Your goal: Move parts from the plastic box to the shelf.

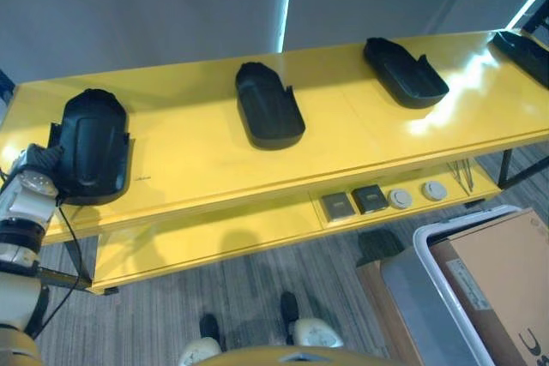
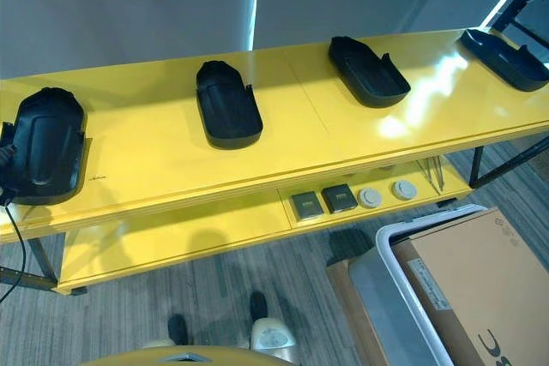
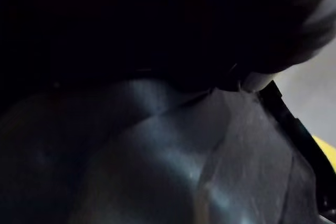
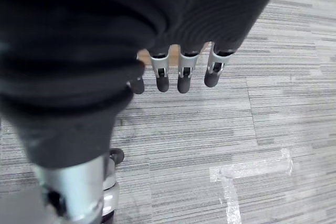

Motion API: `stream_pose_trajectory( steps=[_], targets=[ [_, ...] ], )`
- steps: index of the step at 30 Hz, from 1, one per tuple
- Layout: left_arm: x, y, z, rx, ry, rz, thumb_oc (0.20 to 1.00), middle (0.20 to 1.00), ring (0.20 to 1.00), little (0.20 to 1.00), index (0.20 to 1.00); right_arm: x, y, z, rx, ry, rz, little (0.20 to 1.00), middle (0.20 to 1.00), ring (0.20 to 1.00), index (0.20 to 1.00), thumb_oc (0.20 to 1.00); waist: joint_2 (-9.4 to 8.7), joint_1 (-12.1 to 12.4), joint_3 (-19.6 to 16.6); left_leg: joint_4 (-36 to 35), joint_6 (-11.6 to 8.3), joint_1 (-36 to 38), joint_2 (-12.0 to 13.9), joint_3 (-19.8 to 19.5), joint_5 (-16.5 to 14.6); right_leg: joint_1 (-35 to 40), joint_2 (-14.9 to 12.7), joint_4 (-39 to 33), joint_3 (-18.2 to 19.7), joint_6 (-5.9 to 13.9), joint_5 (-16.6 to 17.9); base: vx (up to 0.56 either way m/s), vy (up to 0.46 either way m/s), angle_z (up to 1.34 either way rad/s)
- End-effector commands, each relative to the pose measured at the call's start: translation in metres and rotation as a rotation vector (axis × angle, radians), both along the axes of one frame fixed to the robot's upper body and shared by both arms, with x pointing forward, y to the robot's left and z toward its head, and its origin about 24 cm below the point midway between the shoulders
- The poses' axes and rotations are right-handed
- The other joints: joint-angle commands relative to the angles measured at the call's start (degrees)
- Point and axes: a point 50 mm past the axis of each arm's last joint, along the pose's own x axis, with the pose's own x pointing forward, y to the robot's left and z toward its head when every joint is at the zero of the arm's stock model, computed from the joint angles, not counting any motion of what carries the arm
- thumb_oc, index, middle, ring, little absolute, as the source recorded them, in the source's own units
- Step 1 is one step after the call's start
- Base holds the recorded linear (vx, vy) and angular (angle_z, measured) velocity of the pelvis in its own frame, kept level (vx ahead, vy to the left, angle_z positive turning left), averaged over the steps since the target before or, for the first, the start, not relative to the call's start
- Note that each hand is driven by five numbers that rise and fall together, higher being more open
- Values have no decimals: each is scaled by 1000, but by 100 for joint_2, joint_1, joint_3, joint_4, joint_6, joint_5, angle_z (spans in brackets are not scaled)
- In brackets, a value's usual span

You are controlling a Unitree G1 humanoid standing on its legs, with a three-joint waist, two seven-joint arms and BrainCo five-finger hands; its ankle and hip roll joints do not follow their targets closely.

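Your left hand is at the leftmost black part on the yellow shelf; I cannot tell if its fingers grip it. Before you withdraw, check the part lies flat. Your right hand hangs relaxed, empty. I count four parts on the shelf.

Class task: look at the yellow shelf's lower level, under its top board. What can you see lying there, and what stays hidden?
Under the top board of the yellow shelf lie two dark square parts, two round grey discs and thin metal rods. Anything further back is covered by the top board.
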Motion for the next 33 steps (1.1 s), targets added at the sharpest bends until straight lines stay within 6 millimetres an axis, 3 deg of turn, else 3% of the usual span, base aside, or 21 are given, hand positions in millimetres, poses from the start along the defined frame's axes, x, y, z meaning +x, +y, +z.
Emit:
stream_pose_trajectory(
  steps=[1,10,11,12,13,14,24,33],
  targets=[
    [11,7,44,171,-153,64,200,200,200,200,200,-5,-16,5,-36,40,63,1000,1000,1000,1000,1000,-61,-53,-6,1010,609,-526,-210,-7,-690,-189,99,597,313,286,-350,-8,-13,-6],
    [5,19,61,255,-272,210,200,200,200,200,200,-1,-10,4,1,24,62,1000,1000,1000,1000,1000,-225,-91,131,1111,611,-637,-148,21,-732,-219,148,574,337,282,-317,-13,-39,-2],
    [4,20,62,252,-281,215,231,231,231,231,231,-1,-9,3,5,22,61,1000,1000,1000,1000,1000,-240,-92,136,1118,611,-646,-147,20,-733,-219,153,569,343,279,-313,5,-55,-1],
    [4,20,63,251,-289,218,705,705,705,705,705,-2,-8,3,8,21,59,1000,1000,1000,1000,1000,-254,-96,137,1129,611,-657,-147,17,-737,-222,162,564,349,276,-311,0,0,0],
    [4,20,63,251,-289,218,705,705,705,705,705,-2,-8,3,8,21,59,1000,1000,1000,1000,1000,-254,-96,137,1129,611,-657,-147,17,-738,-222,162,564,349,276,-311,7,-48,-4],
    [5,19,64,215,-330,231,1000,1000,1000,1000,1000,-1,-7,3,13,23,57,1000,1000,1000,1000,1000,-284,-104,146,1124,612,-653,-140,20,-738,-216,177,546,357,268,-299,1,-42,-6],
    [14,8,66,144,-415,186,1000,1000,1000,1000,1000,-5,-6,2,11,20,56,1000,1000,1000,1000,1000,-250,-133,64,1066,586,-537,-154,36,-733,-122,178,488,353,256,-304,8,-9,-5],
    [29,-34,120,92,-817,-63,1000,1000,1000,1000,1000,-11,-5,1,-3,23,48,1000,1000,1000,1000,1000,-108,-71,-121,861,548,-287,-211,33,-702,48,105,377,276,265,-299,1,2,0]
  ],
)
